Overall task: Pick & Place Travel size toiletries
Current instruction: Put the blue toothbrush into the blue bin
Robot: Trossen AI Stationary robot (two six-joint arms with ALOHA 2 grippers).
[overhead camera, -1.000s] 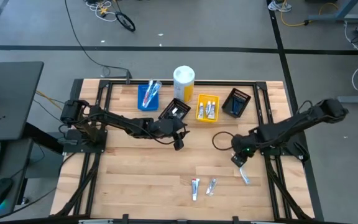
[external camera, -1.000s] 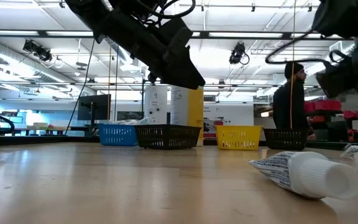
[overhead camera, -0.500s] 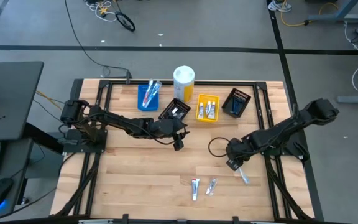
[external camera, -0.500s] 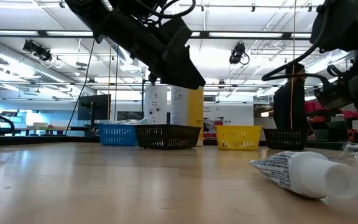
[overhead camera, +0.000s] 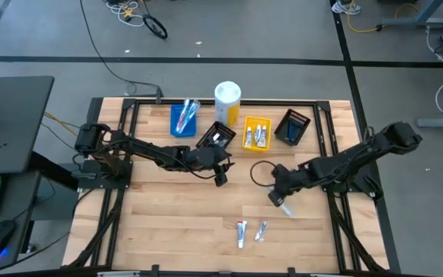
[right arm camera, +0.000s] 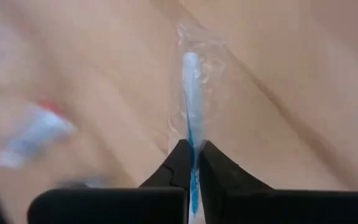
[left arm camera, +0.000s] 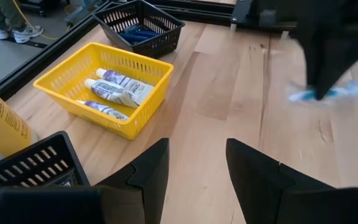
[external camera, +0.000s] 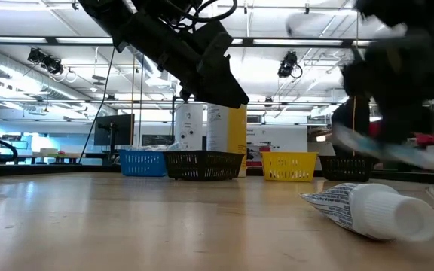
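From above: right gripper (overhead camera: 280, 201) clamped on a wrapped toothbrush (overhead camera: 286, 209), lifted off the table right of centre, well short of the blue bin (overhead camera: 181, 121) at the far edge. Left gripper (overhead camera: 220, 174) parked near the black bin (overhead camera: 217, 137), fingers spread, empty.

Right wrist: toothbrush (right arm camera: 190, 124) pinched partway along, long axis running straight out ahead of the fingers.

Low view: tube (external camera: 368, 209) lying on the table.

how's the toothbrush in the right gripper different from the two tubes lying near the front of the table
The wrapped toothbrush is thin, pale blue, and off the table, pinched in the shut jaws of the right gripper. The two tubes are wider, white and silvery, one with a red end, and lie loose on the wood with nothing holding them. The left gripper waits open near the bins. Both are small travel toiletries outside any bin.
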